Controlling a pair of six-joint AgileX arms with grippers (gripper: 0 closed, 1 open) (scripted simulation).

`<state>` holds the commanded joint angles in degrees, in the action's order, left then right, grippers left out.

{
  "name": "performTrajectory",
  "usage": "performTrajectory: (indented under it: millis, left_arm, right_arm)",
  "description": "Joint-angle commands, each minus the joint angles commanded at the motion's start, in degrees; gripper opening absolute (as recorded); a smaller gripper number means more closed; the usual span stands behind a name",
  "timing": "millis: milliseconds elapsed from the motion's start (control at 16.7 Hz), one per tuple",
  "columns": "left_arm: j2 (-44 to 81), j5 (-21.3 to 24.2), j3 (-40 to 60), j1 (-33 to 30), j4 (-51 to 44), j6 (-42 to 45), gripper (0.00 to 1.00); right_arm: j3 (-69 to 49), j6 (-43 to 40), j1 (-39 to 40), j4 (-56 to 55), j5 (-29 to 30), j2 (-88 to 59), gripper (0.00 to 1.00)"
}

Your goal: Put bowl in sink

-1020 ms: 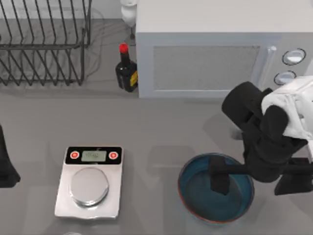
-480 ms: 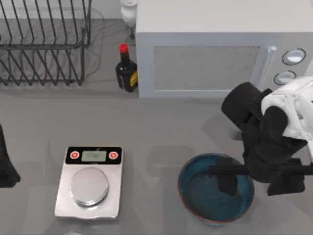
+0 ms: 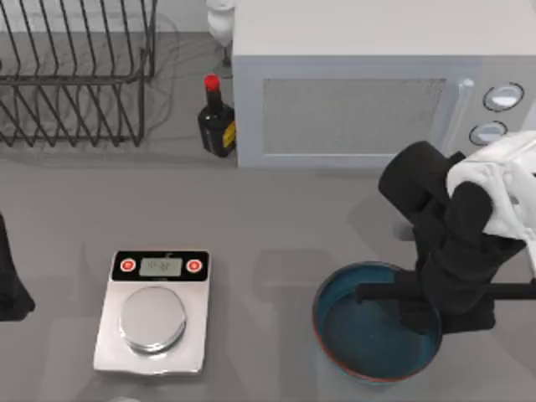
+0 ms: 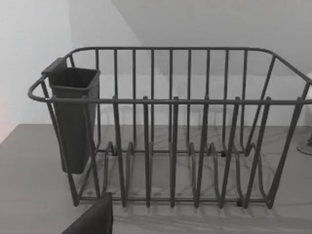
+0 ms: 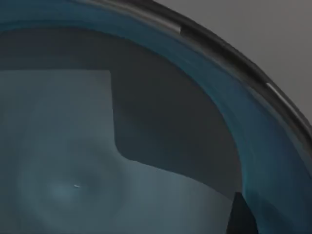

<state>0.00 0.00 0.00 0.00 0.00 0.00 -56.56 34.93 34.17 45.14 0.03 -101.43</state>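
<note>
From above: bowl (image 3: 377, 322) sitting on the desk (image 3: 268, 226) at the right side, near the front edge, just in front of the microwave (image 3: 377, 79). Right gripper (image 3: 416, 308) down over the bowl's right rim, one dark finger inside against the wall, the rest hidden under the arm; impossible to tell whether clamped on the rim or merely straddling it. Scale (image 3: 155, 310) well to the left, steel plate bare, apart from the bowl. Dark bottle (image 3: 216, 117) by the microwave's left corner, wire rack (image 3: 75, 71) at the back left. No sink visible anywhere on this desk. Left arm parked at the far left edge. Over to the left wrist: looking straight at the rack (image 4: 170, 131) with its dark cutlery cup (image 4: 73, 117) hung on one end; fingers' state impossible to tell here. Over to the right wrist: pressed close into the bowl (image 5: 146, 122), glossy teal wall and rim curving past, a dark sliver of finger (image 5: 239, 214) low by the wall. Judgement: grasp stage at best, bowl not lifted, whole carry and drop-off left to do.
</note>
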Motion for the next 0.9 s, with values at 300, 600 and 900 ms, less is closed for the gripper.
performTrajectory:
  millis: [300,600,900]
  left_arm:
    - [0.0,0.0,0.0,0.0,0.0,0.0,1.0]
    - [0.0,0.0,0.0,0.0,0.0,0.0,1.0]
    - [0.0,0.0,0.0,0.0,0.0,0.0,1.0]
  right_arm:
    - [0.0,0.0,0.0,0.0,0.0,0.0,0.0]
    - [-0.9,0.0,0.1,0.9,0.0,0.1,0.0]
    - [-11.1,0.1,0.1,13.8,0.1,2.5,0.0]
